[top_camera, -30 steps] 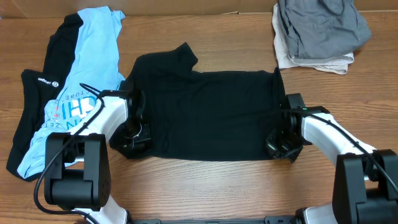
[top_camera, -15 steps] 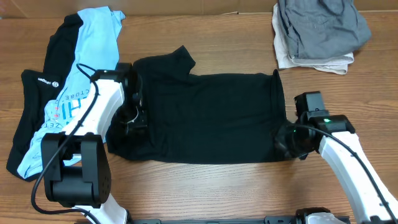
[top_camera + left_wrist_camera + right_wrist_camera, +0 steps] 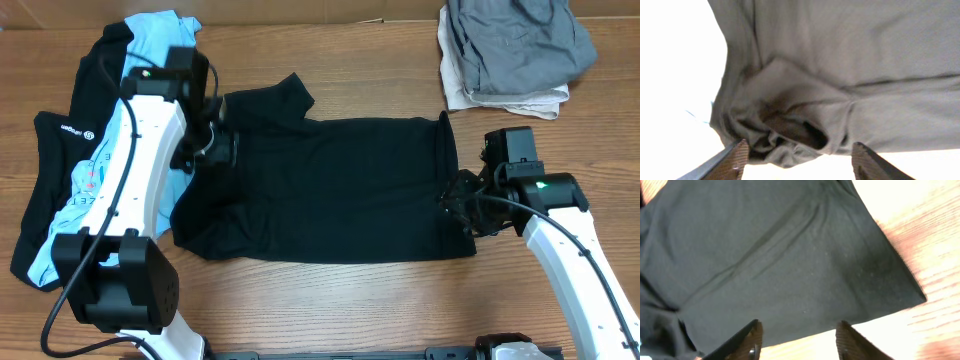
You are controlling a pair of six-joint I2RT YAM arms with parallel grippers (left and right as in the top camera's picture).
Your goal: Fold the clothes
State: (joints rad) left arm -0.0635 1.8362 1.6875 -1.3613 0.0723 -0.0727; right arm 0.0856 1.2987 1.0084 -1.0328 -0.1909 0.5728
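A black T-shirt (image 3: 340, 185) lies spread across the middle of the wooden table, one sleeve pointing to the back left. My left gripper (image 3: 212, 148) hovers over its left edge near the bunched sleeve, open, holding nothing. In the left wrist view the cloth (image 3: 850, 50) looks washed-out grey, with a crumpled fold just beyond the open gripper (image 3: 797, 160). My right gripper (image 3: 458, 205) stands at the shirt's right edge. The right wrist view shows that gripper (image 3: 800, 340) open above the shirt's (image 3: 765, 245) hem and bare wood.
A heap of light blue and black garments (image 3: 100, 150) lies at the far left, close to my left arm. A stack of folded grey clothes (image 3: 510, 50) sits at the back right corner.
Both grippers have opened and let go of the black shirt. The left arm has risen and swung toward the back left; the right arm has risen and moved a little toward the back.
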